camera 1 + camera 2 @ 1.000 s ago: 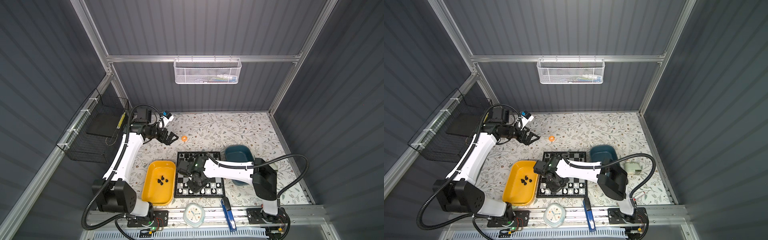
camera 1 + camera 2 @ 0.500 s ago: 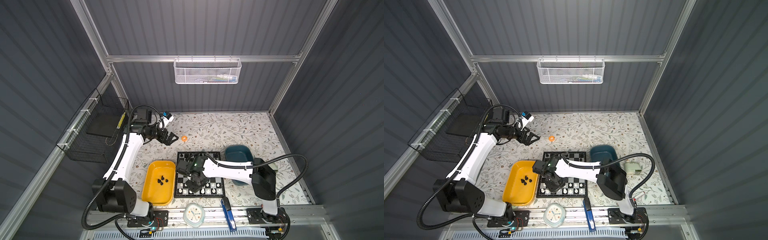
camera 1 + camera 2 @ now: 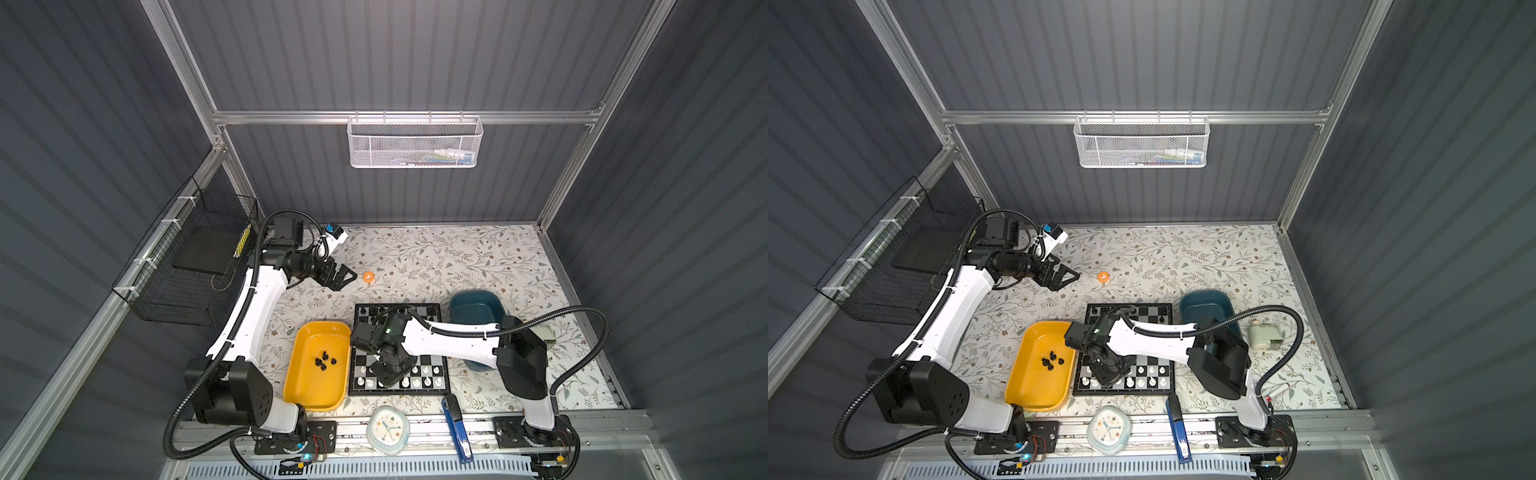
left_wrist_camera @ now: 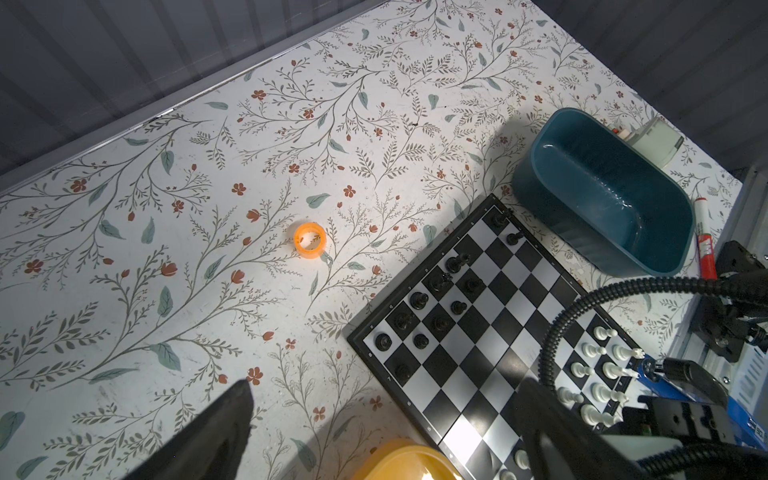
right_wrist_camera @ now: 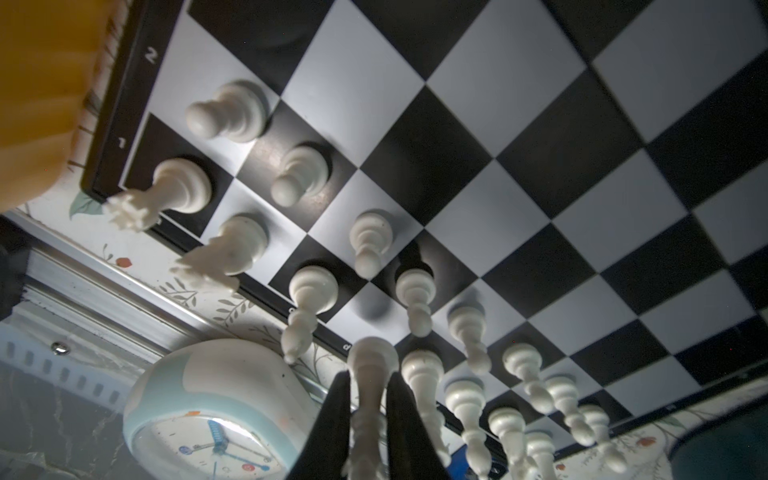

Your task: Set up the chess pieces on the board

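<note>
My right tool (image 5: 369, 390) is closed narrowly on one white piece (image 5: 372, 359). It pinches the upper part, so the base points down to the board (image 5: 519, 137). Directly under this tool there is a free grey square (image 5: 370, 309) in the edge row, with a shadow on it. I think the piece is not yet standing. Other white pieces (image 5: 226, 112) stand very close on both sides of the tool.

To do this step well, I should go straight down, keep the piece upright and put its base in the middle of the square. Then I should open only a little, so my fingers (image 5: 332, 415) do not push the neighbours.

My left tool (image 3: 347, 279) is wide open and holds nothing. An orange ring (image 3: 368, 277) is just beside it and the board is well away. Four black pieces (image 3: 325, 360) wait in the yellow tray (image 3: 309, 388), near my right tool.
</note>
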`<action>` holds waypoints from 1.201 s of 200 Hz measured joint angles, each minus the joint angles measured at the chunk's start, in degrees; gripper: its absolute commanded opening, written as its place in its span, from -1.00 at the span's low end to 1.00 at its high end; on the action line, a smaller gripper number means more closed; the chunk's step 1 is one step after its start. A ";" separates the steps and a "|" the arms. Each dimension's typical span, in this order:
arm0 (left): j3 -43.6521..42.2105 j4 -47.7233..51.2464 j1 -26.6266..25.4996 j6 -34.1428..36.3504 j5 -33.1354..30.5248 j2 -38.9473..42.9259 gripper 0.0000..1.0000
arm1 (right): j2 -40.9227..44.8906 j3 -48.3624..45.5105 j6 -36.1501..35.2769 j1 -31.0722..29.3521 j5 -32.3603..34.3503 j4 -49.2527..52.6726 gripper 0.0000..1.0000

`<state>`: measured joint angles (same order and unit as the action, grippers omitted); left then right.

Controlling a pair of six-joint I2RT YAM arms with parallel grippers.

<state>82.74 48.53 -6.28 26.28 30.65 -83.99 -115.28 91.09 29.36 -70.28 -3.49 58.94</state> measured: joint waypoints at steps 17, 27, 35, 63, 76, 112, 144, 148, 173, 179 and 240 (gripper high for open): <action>0.00 0.00 0.00 0.00 0.00 0.00 0.99 | -0.39 0.00 -0.04 0.00 -0.13 -0.33 -0.63; 0.00 -0.02 0.00 -0.02 0.00 0.00 0.99 | -0.66 0.00 -0.04 0.00 -0.22 -0.42 -0.62; 0.00 -0.02 0.00 -0.02 0.00 0.00 0.99 | -0.76 0.00 -0.04 0.00 -0.22 -0.46 -0.62; 0.00 -0.15 0.00 -0.02 0.00 0.00 0.99 | -0.81 0.00 -0.04 0.00 -0.28 -0.59 -0.62; 0.00 -0.22 0.00 -0.02 0.00 0.00 0.99 | -0.81 0.00 -0.02 0.00 -0.39 -0.61 -0.62; 0.00 -0.22 0.00 -0.02 0.00 0.00 0.99 | -0.81 0.00 -0.02 0.00 -0.46 -0.59 -0.62; 0.00 -0.24 0.00 -0.02 0.00 0.00 0.99 | -0.83 0.00 -0.02 0.00 -0.46 -0.59 -0.60; 0.00 -0.24 0.00 -0.02 0.00 0.00 0.99 | -0.83 0.00 0.00 0.00 -0.46 -0.59 -0.60; -0.50 -0.44 0.00 -0.04 0.00 0.02 0.99 | -1.36 0.00 0.00 0.00 -0.48 -0.57 -0.60; -0.66 -0.44 0.00 -0.02 0.00 0.02 0.99 | -1.51 0.00 -0.02 0.00 -0.50 -0.57 -0.60; -0.85 -0.46 0.11 -0.04 0.00 0.04 0.99 | -1.92 0.00 0.00 0.00 -0.87 -0.57 -0.55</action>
<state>81.89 48.07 -6.17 26.24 30.65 -83.94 -117.21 91.09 29.36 -70.28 -4.36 58.37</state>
